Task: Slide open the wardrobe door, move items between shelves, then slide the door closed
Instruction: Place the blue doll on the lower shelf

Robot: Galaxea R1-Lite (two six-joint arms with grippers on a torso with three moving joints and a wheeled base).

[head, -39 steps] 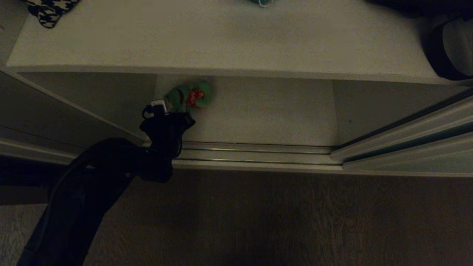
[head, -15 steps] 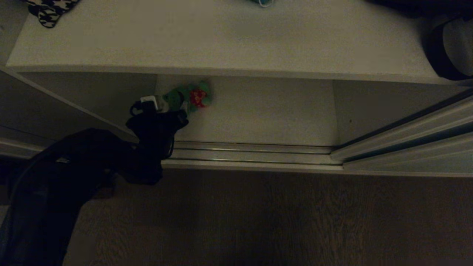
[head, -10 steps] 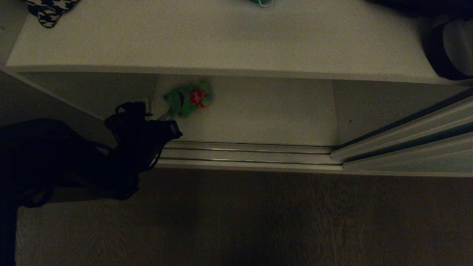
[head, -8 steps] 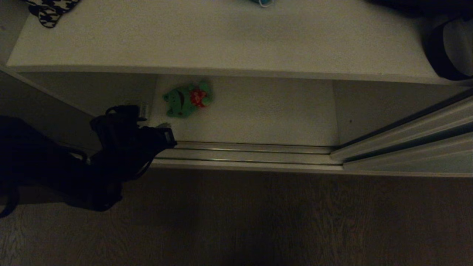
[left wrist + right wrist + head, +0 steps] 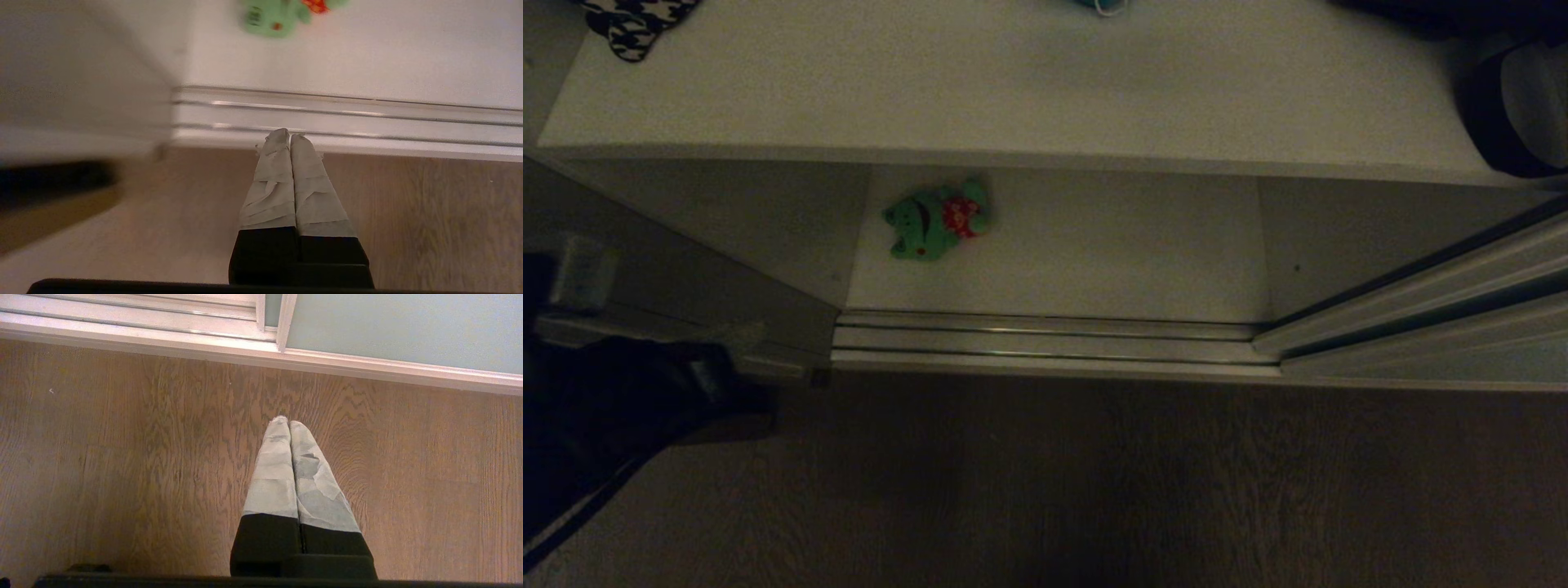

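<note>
With the green plush toy (image 5: 935, 220) lying free at centre-left of the lower shelf (image 5: 1094, 253), both pairs of fingers are seen clenched on nothing. The sliding wardrobe door (image 5: 1421, 286), at the right edge, is best pushed leftward along the floor track (image 5: 1045, 343) by the right gripper (image 5: 289, 422); the left gripper (image 5: 290, 134) is best kept clear.

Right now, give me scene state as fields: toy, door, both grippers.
green toy: lying on lower shelf, behind floor track, not held
door: slid open, at right
left gripper: shut, empty, over wood floor in front of track
right gripper: shut, empty, over floor
upper shelf: houndstooth bag at left
</note>
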